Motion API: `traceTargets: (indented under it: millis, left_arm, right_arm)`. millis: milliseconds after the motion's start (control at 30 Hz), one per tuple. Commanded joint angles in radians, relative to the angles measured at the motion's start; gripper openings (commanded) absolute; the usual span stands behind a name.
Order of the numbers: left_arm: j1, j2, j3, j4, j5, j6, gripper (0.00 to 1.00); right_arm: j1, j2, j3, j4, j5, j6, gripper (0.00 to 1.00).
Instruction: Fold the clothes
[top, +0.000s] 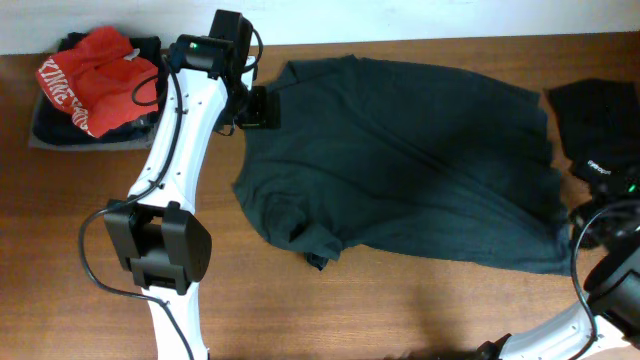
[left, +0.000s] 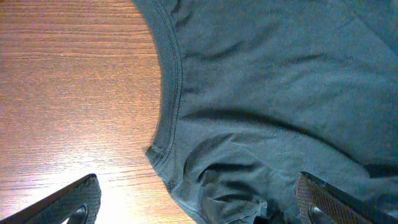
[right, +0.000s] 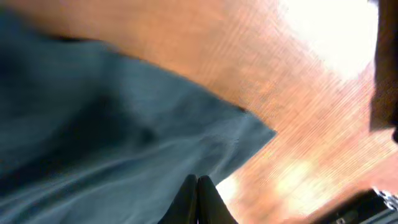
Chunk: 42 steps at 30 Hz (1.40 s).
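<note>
A dark teal-grey T-shirt (top: 410, 170) lies spread across the middle of the table, with its lower left part bunched. In the left wrist view its ribbed neckline (left: 173, 93) curves down over the wood. My left gripper (left: 199, 208) hovers over the shirt's upper left edge (top: 268, 108), open wide, one finger over bare wood and the other over cloth. Low in the blurred right wrist view my right gripper (right: 198, 196) is shut with nothing visible between its fingers, above a corner of the teal shirt (right: 249, 134). The right arm (top: 610, 225) is at the table's right edge.
A black garment with small white print (top: 600, 130) lies at the back right, next to the right arm. At the back left a red garment with white lettering (top: 95, 75) rests on a stack of dark clothes (top: 50, 120). Bare wood runs along the front.
</note>
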Motion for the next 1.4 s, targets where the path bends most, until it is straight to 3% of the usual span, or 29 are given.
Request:
traceTargets:
  millis: [0,100,167,233,367,467,733,933,1100,1133,1167,1200,1367]
  left_arm:
    - [0.003,-0.016,-0.001,-0.001,-0.007,0.013,0.99]
    - [0.003,-0.016,-0.001,0.002,-0.007,0.018,0.99]
    - [0.003,-0.016,-0.001,0.006,-0.007,0.022,0.99]
    - [0.003,-0.017,0.000,0.014,-0.008,0.040,0.99]
    - [0.003,-0.017,0.008,0.027,-0.010,0.038,0.99]
    - [0.020,-0.017,0.012,0.026,-0.069,-0.040,0.99]
    - [0.167,-0.017,0.012,-0.030,-0.063,-0.126,0.99]
    - [0.264,-0.017,0.012,-0.027,-0.010,-0.127,0.99]
    - [0.283,-0.016,0.012,-0.012,-0.015,-0.127,0.99]
    - [0.283,-0.016,0.012,-0.009,-0.016,-0.127,0.99]
    - [0.283,-0.016,0.012,-0.004,-0.018,-0.127,0.99]
    - [0.283,-0.016,0.012,0.001,-0.018,-0.127,0.99]
    - [0.283,-0.016,0.012,0.019,-0.018,-0.127,0.99]
  right_arm:
    - [0.060,-0.044,0.156,-0.092,-0.188,-0.164,0.07]
    - [0.112,-0.061,0.240,-0.191,-0.407,-0.351,0.24]
    - [0.159,-0.066,0.283,-0.264,-0.530,-0.467,0.51]
    - [0.224,-0.066,0.311,-0.338,-0.603,-0.568,0.64]
    - [0.379,-0.066,0.316,-0.411,-0.617,-0.647,0.65]
    - [0.515,-0.066,0.316,-0.410,-0.616,-0.649,0.62]
    - [0.840,-0.066,0.316,-0.399,-0.588,-0.645,0.60]
    - [1.032,-0.066,0.315,-0.449,-0.533,-0.646,0.70]
    - [1.213,-0.066,0.306,-0.428,-0.422,-0.645,0.70]
    - [1.250,-0.065,0.304,-0.419,-0.397,-0.645,0.77]
    - [1.292,-0.064,0.300,-0.406,-0.368,-0.645,0.94]
    - [1.333,-0.064,0.294,-0.390,-0.336,-0.633,0.99]
    - [1.462,-0.061,0.244,-0.264,-0.137,-0.477,0.99]
